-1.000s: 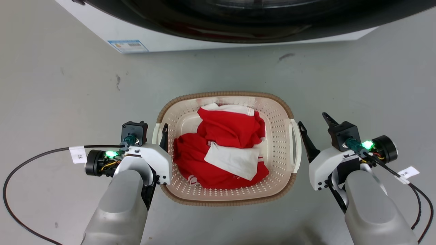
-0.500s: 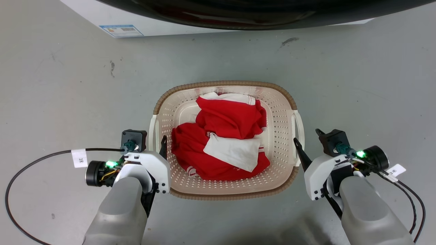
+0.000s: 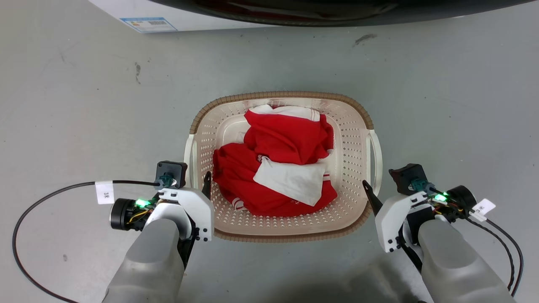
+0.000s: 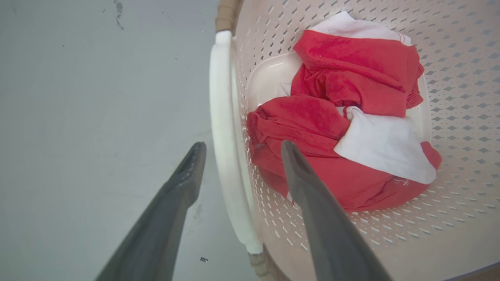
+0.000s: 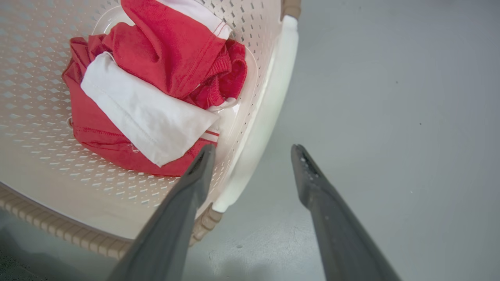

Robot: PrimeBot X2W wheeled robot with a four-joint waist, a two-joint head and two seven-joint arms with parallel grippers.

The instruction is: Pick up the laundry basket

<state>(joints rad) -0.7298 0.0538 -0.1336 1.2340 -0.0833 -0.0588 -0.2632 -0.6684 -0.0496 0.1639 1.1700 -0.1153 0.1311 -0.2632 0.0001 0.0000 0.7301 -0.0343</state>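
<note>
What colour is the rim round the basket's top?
Brown, with a woven look. The rim of the laundry basket shows best in the head view.

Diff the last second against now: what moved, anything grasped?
The right gripper moved in toward the laundry basket: its inner finger, outside the right handle before, is now inside the basket, so its open jaws straddle that handle. The camera shifted too. Nothing grasped. Unchanged: left gripper open astride the left handle, basket on the floor, red and white clothes inside.

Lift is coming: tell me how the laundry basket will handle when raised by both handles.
The laundry basket probably stays stiff: moulded perforated plastic. Likely light: few red and white clothes inside. They lie low, so tipping seems unlikely.
</note>
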